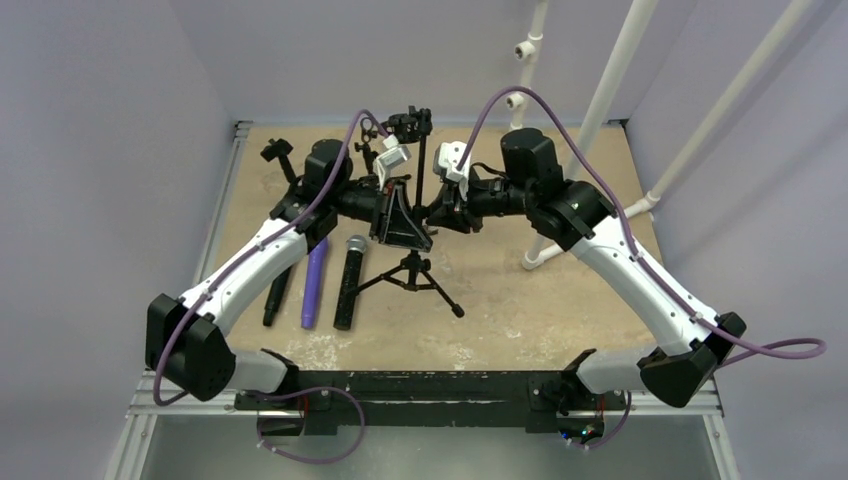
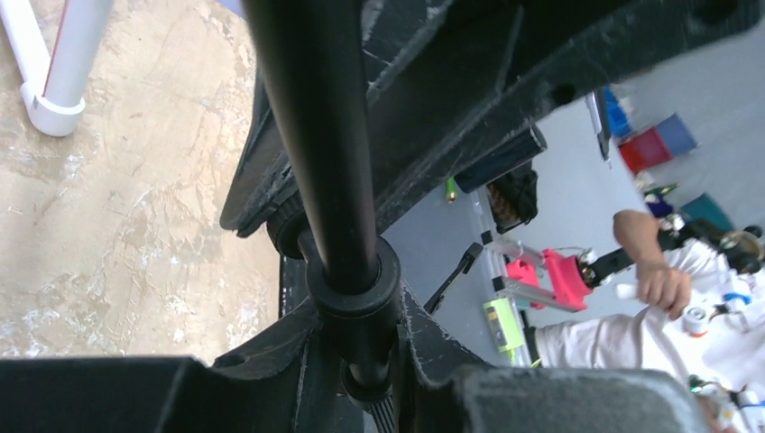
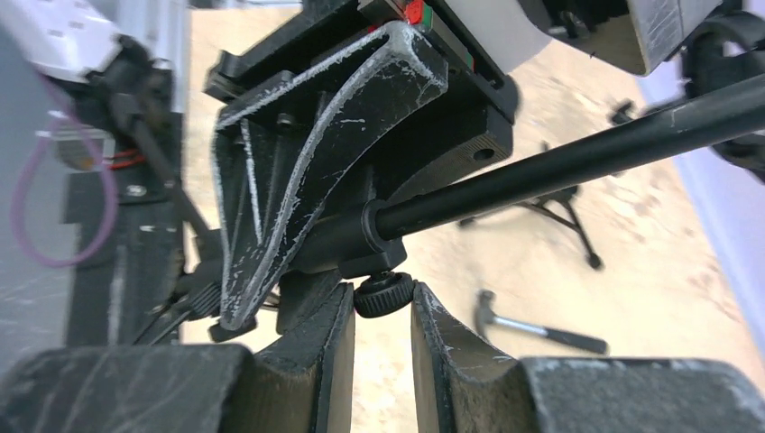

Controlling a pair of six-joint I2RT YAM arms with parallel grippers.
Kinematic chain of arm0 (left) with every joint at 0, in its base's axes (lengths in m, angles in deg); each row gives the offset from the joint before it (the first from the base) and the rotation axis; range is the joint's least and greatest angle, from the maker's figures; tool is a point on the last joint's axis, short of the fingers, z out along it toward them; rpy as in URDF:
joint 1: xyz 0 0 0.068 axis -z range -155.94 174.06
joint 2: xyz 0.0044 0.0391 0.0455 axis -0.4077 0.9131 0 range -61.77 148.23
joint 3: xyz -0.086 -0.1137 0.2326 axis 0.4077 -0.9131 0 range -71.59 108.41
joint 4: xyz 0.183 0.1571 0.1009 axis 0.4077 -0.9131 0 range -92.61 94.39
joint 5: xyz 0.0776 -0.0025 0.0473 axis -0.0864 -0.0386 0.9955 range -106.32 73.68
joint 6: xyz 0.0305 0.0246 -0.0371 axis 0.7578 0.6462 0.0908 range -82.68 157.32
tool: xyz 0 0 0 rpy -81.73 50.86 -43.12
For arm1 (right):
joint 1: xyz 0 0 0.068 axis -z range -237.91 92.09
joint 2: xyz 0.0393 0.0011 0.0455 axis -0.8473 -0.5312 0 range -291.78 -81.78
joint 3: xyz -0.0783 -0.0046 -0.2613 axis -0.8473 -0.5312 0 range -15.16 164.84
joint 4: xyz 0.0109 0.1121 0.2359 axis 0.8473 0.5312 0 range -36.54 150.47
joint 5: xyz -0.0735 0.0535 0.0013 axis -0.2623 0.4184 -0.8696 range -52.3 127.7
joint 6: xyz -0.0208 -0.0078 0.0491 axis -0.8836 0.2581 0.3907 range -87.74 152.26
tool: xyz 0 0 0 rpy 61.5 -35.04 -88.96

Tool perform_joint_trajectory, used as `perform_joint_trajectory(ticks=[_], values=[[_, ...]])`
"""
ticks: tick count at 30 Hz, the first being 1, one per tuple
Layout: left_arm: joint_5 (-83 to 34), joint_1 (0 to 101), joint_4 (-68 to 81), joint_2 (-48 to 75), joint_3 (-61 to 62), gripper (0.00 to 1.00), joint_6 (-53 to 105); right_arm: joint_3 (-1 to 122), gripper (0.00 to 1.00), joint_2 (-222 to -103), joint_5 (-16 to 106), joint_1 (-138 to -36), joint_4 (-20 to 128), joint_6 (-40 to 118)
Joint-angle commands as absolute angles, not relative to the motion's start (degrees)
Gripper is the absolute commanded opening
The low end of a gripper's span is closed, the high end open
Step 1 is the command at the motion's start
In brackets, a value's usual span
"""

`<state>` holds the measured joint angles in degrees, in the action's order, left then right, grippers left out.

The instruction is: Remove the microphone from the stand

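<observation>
Black smooth pole (image 2: 327, 135) | knurled knob (image 3: 383, 290) in scratched right tool (image 3: 382, 302)

The left gripper (image 2: 356, 365) was clamped on the stand pole (image 2: 316, 126), its fingers (image 2: 559, 397) closing in from either side just under a black collar (image 2: 352, 293). A ribbed knob (image 2: 381, 417) showed below the collar, between the fingers. Beyond the pole, a scratched black frame (image 2: 505, 81) slanted up to the gripper's right. To the gripper's left lay the tan table (image 2: 117, 207), with a white pipe (image 2: 54, 63) standing on it. Far off to the right, a person in white (image 2: 668, 298) was visible among coloured clutter.
</observation>
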<state>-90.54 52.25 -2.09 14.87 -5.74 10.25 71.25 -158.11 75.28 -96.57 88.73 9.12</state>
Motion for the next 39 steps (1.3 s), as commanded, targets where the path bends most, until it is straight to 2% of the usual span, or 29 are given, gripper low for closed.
perform_joint_trajectory(ticks=[1,6,12,15,19,25,27,35,39], values=[[-93.2,52.8,23.7,17.6,-5.0,0.0,-8.8,68.6,0.05,-159.2,60.3,-98.0,82.5,6.9],[-93.4,52.8,32.8,19.3,-5.8,0.0,-15.3,66.9,0.24,-160.1,55.6,-99.3,80.6,6.4],[-93.7,52.4,31.4,18.0,-7.1,0.0,-13.2,64.9,0.44,-158.8,54.9,-99.4,81.2,6.5],[-93.7,52.2,28.7,17.2,-7.0,0.0,-10.4,63.8,0.5,-157.4,55.1,-99.3,82.4,5.9],[-93.8,51.6,21.0,16.3,-6.1,0.0,-3.4,65.1,0.53,-154.9,57.4,-97.1,84.8,6.1],[-89.0,51.2,-12.0,14.4,-0.4,0.0,23.7,71.8,0.54,-151.3,64.4,-92.4,88.4,9.2],[-86.4,51.2,-17.8,13.8,0.7,0.0,29.2,74.6,0.54,-151.2,67.0,-91.1,89.0,12.1],[-74.3,52.5,-28.8,12.0,1.8,0.0,41.3,80.0,0.55,-155.1,72.6,-85.9,80.0,36.7],[-70.4,53.0,-30.1,11.7,1.8,0.0,43.2,80.7,0.57,-157.2,73.5,-84.8,76.9,43.0]])
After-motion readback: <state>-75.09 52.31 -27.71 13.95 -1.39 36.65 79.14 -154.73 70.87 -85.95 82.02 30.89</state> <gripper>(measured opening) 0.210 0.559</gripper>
